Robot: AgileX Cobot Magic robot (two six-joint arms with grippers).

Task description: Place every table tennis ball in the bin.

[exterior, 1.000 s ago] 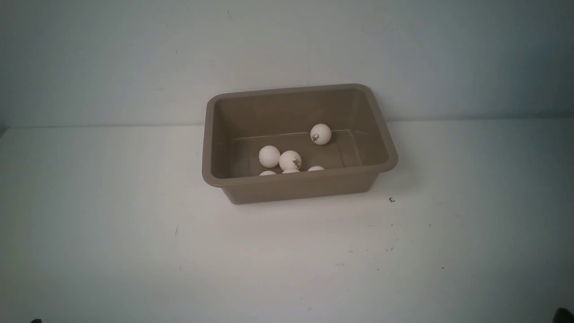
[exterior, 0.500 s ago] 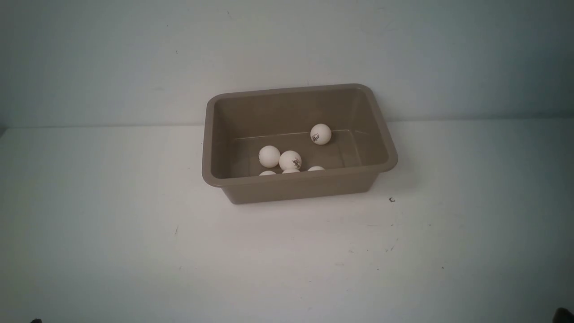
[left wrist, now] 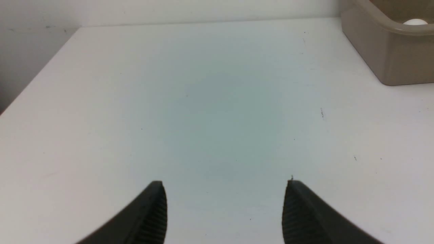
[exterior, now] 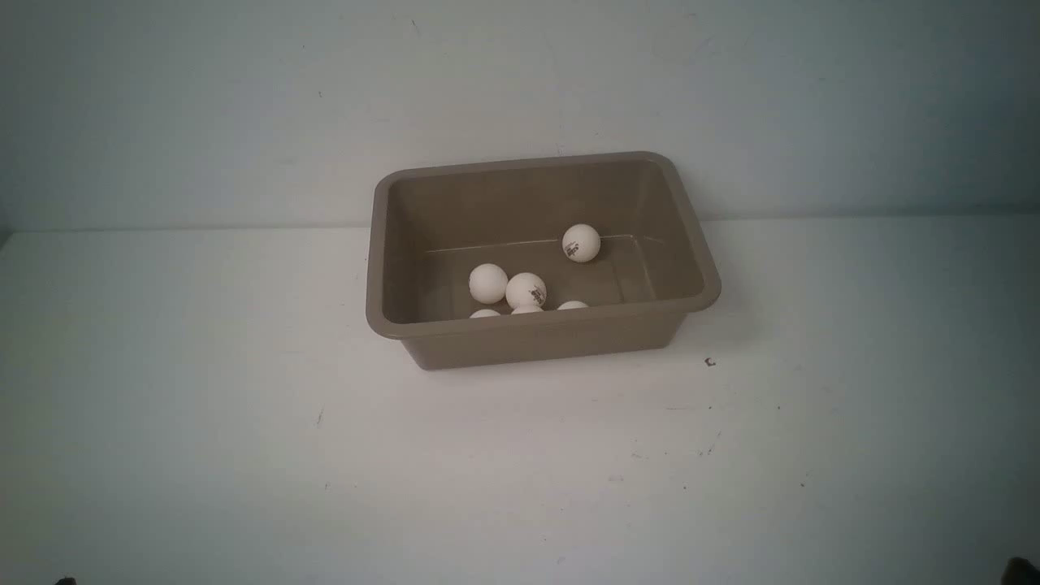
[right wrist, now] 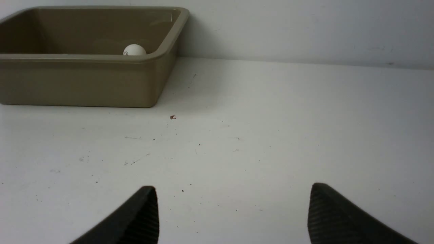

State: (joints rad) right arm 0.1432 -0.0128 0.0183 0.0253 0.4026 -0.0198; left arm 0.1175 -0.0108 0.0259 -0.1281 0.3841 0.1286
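Bin (exterior: 536, 345) lies long side left-to-right, slightly skewed; left pincer (left wrist: 225, 183) and right pincer (right wrist: 234, 186) open.

The front view looks forward and down from between the arms, farther back than the wrist views, with the bin (exterior: 544, 341) near twelve o'clock. The left wrist view looks forward low over the table (left wrist: 210, 118) from about seven o'clock of the bin, the right from about five; both share the bin with the front.

taupe-brown bin (exterior: 536, 341), matte white balls (exterior: 488, 283), two with dark printed logos, dark-flecked whitish table (exterior: 520, 455)
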